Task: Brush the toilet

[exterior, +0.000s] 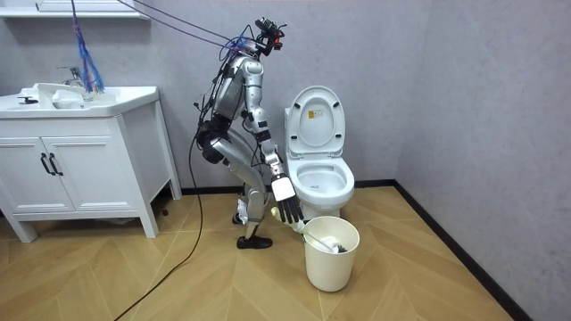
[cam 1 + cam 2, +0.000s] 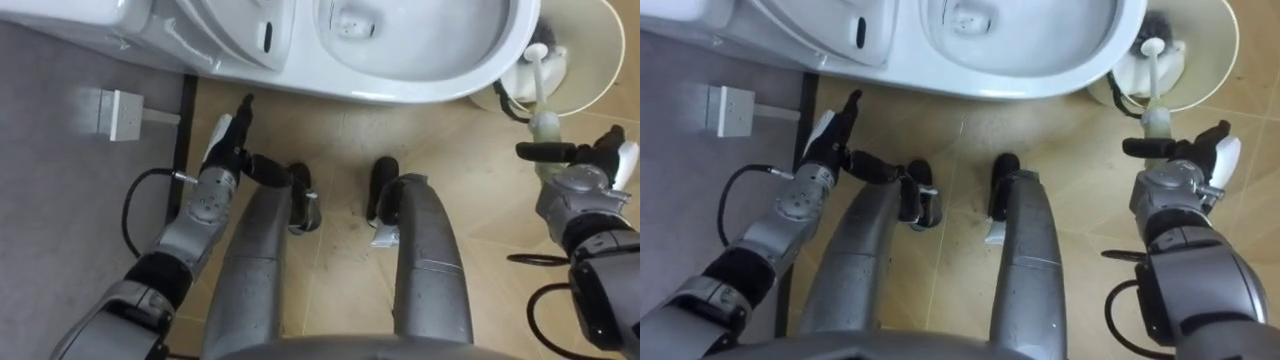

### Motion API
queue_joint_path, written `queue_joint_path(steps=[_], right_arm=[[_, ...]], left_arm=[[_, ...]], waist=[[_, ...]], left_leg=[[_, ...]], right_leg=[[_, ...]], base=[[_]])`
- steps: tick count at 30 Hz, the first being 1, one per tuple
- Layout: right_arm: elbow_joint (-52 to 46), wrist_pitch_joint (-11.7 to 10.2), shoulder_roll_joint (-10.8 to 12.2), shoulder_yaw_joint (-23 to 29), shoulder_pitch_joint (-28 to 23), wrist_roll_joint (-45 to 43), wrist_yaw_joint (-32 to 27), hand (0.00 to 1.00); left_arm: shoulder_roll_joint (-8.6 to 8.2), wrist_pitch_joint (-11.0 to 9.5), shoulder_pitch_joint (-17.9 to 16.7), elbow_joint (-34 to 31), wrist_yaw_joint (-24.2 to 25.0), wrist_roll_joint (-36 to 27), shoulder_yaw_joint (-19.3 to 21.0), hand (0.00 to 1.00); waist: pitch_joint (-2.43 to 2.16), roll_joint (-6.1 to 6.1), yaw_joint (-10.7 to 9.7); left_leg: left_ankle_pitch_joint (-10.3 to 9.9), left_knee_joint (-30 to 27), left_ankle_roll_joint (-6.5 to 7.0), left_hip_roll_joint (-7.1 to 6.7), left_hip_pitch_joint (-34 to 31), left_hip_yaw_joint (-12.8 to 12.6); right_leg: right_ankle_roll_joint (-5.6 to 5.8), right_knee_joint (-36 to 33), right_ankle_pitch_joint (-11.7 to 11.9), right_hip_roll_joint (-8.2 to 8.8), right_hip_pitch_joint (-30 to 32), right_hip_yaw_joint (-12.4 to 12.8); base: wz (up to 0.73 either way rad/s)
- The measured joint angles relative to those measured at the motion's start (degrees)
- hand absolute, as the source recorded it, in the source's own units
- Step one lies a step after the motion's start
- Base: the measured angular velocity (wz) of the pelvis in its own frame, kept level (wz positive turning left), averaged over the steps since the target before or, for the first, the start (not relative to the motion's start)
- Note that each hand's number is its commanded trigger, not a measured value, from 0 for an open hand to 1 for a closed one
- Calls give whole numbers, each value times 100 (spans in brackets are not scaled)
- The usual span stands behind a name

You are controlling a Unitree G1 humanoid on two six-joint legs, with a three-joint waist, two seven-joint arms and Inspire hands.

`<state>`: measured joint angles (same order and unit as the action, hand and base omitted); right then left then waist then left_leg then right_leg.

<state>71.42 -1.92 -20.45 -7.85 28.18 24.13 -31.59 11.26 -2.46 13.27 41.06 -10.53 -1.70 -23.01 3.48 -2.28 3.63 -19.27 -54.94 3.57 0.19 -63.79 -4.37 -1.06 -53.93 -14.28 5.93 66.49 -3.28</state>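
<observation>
Stance: I stand bent over, facing the toilet, its lid up.
Brush: in the bucket on the floor, right of the bowl, handle leaning out toward me.
Right hand: thumb and fingers spread, gripping nothing; handle's end just beside my thumb, touching or not I cannot tell.
Left hand: fingers straight, empty, low beside the toilet.

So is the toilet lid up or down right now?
Up: the toilet lid stands upright behind the bowl, which is uncovered.

Toilet bowl cut off at top edge; brush head indistinct inside bucket.
</observation>
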Motion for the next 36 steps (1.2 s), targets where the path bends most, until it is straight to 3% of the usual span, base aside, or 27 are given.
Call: queue_joint_path(steps=[9, 11, 18, 19, 20, 21, 29, 36], right_arm=[[-4, -62, -13, -314, -14, -57, 48, 0], [3, -65, -14, -557, -20, -49, 230, 0], [177, -261, -12, -599, -131, 74, 532, 0], [217, -267, -12, -598, -128, 84, 568, 17], [234, -279, -13, -595, -128, 84, 594, 53], [246, -285, -13, -595, -130, 84, 612, 100], [419, -310, -156, -595, -147, 504, 684, 100], [356, -309, -241, -603, -253, 1166, 794, 100]], left_arm=[[74, -13, -37, -99, 8, -1, -205, 0], [102, -13, -18, -149, 18, -1, -206, 0], [83, -28, -34, -191, 115, -21, -195, 0], [84, -33, -40, -218, 114, -74, -194, 0], [84, -45, -28, -245, 112, -125, -183, 0], [86, -46, -24, -268, 112, -152, -174, 0], [84, -62, -142, -534, 116, -447, -155, 0], [98, -55, -301, -767, 114, -552, -135, 0]], waist=[[1, 7, 140], [1, 8, 154], [8, 19, 153], [9, 24, 160], [8, 24, 166], [9, 26, 160], [8, 141, 242], [7, 157, 314]], left_leg=[[-62, -152, -12, 28, -175, -11], [-93, -234, -11, 15, -237, -11], [-283, -551, -25, 5, -312, -3], [-326, -633, -28, 7, -350, 2], [-354, -700, -30, 5, -404, 7], [-365, -733, -28, 6, -434, 10], [-470, -992, -37, -6, -576, 19], [-495, -1061, -68, 2, -574, 23]], right_leg=[[-19, -126, -29, -4, 192, -2], [-29, -242, -88, 7, 263, -7], [-35, -605, -303, 22, 359, 13], [-43, -691, -344, 25, 397, 14], [-52, -769, -378, 37, 458, 11], [-53, -800, -396, 53, 482, 4], [-75, -1095, -527, 104, 628, -3], [-111, -1200, -579, 104, 643, -5]], base=[[-2], [6], [3], [0], [4], [5], [2], [1]])
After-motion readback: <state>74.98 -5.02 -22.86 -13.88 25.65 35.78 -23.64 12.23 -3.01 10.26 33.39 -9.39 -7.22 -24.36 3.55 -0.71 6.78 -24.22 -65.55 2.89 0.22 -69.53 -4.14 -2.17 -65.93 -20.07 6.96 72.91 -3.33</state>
